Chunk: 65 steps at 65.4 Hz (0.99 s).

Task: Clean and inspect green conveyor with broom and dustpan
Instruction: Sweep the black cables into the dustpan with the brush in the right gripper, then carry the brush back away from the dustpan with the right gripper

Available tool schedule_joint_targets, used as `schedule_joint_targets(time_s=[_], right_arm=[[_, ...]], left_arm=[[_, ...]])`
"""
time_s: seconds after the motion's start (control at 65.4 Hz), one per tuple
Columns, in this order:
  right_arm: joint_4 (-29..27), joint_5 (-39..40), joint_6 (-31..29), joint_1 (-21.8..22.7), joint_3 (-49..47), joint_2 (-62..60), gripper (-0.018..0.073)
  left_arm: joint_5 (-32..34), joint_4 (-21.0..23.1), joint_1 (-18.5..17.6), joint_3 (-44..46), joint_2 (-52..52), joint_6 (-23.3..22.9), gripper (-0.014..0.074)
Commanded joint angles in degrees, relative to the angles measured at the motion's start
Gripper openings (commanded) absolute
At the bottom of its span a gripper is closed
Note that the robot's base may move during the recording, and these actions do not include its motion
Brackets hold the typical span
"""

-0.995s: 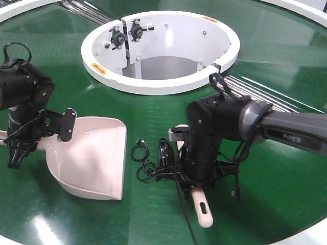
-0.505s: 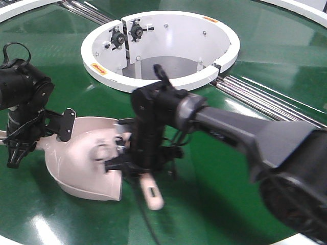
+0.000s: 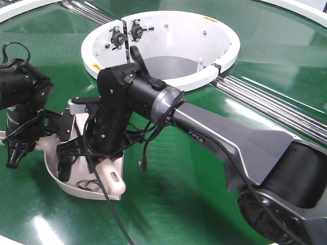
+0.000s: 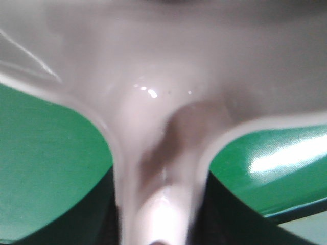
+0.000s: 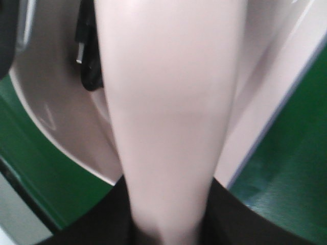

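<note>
Right gripper point(image 3: 99, 153) clamps the broom point(image 3: 113, 179) above the dustpan point(image 3: 51, 166) on the green conveyor point(image 3: 168, 194). Left gripper point(image 3: 20, 145) is closed around the dustpan's handle.

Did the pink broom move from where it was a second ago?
Yes. The broom swung left: it was below the right side of the white hub ring, and now it is below the ring's left side, over the dustpan.
</note>
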State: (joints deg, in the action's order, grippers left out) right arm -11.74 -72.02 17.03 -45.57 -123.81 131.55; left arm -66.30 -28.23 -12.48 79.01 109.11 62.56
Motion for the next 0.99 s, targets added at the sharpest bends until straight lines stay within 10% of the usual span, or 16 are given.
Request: schedule_joint_targets(time_s=[0.0, 0.979], right_arm=[[3.0, -2.0, -0.3, 0.4, -2.1, -5.7, -0.0004], [13.2, 9.1, -6.4, 26.5, 49.4, -34.7, -0.0004]], left_arm=[[-0.5, -1.4, -0.3, 1.5, -2.8, -0.2, -0.0006], [-0.5, -1.4, -0.3, 1.5, -2.8, -0.2, -0.0006]])
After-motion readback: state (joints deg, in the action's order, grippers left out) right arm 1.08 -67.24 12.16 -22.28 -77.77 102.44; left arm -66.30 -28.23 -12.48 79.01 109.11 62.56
